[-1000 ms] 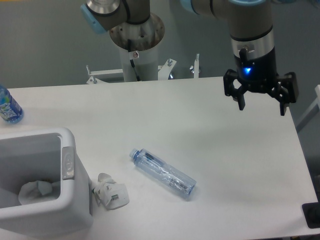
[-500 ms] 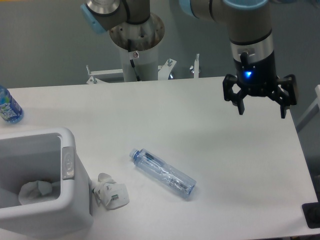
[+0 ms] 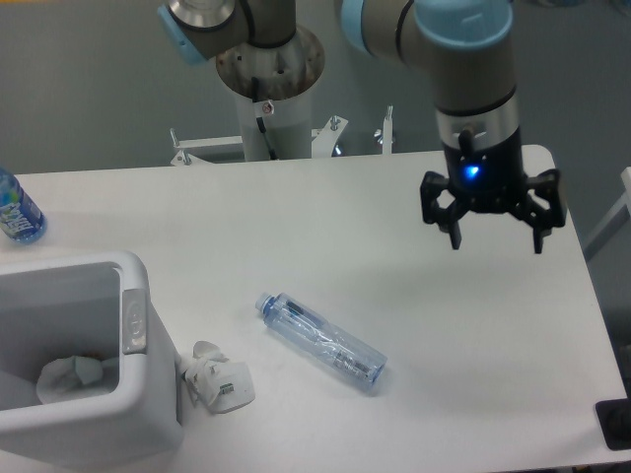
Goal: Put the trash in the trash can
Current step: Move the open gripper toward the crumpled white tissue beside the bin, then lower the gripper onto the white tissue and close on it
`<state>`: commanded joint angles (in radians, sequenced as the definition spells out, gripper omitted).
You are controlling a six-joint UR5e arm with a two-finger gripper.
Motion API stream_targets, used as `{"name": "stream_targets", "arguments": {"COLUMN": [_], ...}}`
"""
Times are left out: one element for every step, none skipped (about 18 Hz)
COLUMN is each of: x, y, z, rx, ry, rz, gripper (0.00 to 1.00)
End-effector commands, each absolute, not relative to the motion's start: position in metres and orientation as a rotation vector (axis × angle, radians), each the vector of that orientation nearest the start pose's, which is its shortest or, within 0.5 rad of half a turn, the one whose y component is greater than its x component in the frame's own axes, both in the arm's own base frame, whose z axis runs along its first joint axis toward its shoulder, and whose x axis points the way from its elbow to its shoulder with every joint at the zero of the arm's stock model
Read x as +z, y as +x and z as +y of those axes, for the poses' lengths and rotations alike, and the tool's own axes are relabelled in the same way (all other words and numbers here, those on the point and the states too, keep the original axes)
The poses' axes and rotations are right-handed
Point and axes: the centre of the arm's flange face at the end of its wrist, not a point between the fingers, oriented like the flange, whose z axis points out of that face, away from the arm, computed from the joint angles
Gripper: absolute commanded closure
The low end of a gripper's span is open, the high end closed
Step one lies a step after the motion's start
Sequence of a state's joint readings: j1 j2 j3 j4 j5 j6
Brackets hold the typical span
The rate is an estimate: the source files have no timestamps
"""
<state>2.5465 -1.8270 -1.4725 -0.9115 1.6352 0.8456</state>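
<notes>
Two black fingers spread wide, the hand [image 3: 492, 215] hangs empty above the white counter [image 3: 394, 296]. Long clear plastic bottle [image 3: 321, 342] and small white crumpled wad [image 3: 221, 379] lie beside the big white plastic bin [image 3: 138, 325].

The arm [image 3: 463, 59] is grey metal tube with pale blue joint caps. Its black tool [image 3: 494, 241] has two dark splayed prongs, a blue light glowing above them.

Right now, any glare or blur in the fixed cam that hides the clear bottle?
Fixed camera: soft, even light, faint shadows only; the clear bottle is sharp, small glints but outline readable against the white table; gripper crisp, jaws spread, blue LED lit.
</notes>
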Motion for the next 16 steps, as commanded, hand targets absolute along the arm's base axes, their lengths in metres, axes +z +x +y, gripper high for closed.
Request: {"name": "stream_targets", "arguments": {"x": [0.468, 0.461, 0.455, 0.452, 0.444, 0.435, 0.424, 0.402, 0.390, 0.379, 0.371, 0.366, 0.358, 0.352, 0.345, 0.336], "y": [-0.449, -0.449, -0.450, -0.447, -0.443, -0.437, -0.431, -0.420, -0.412, -0.407, -0.401, -0.392, -0.387, -0.382, -0.374, -0.367], "z": [0.463, 0.467, 0.471, 0.475, 0.482, 0.487, 0.490, 0.495, 0.497, 0.496, 0.498, 0.503, 0.505, 0.507, 0.512, 0.517], "rx": [0.616, 0.594, 0.571, 0.547, 0.506, 0.454, 0.395, 0.290, 0.244, 0.215, 0.197, 0.188, 0.178, 0.170, 0.156, 0.134], "ry": [-2.800, -2.798, -2.797, -2.791, -2.789, -2.786, -2.782, -2.782, -2.788, -2.799, -2.805, -2.816, -2.829, -2.837, -2.838, -2.837], "rz": [-0.235, -0.254, -0.265, -0.266, -0.265, -0.262, -0.249, -0.227, -0.207, -0.192, -0.171, -0.105, -0.040, 0.033, 0.125, 0.206], "gripper": [0.00, 0.00, 0.00, 0.00, 0.00, 0.00, 0.00, 0.00, 0.00, 0.00, 0.00, 0.00, 0.00, 0.00, 0.00, 0.00]}}
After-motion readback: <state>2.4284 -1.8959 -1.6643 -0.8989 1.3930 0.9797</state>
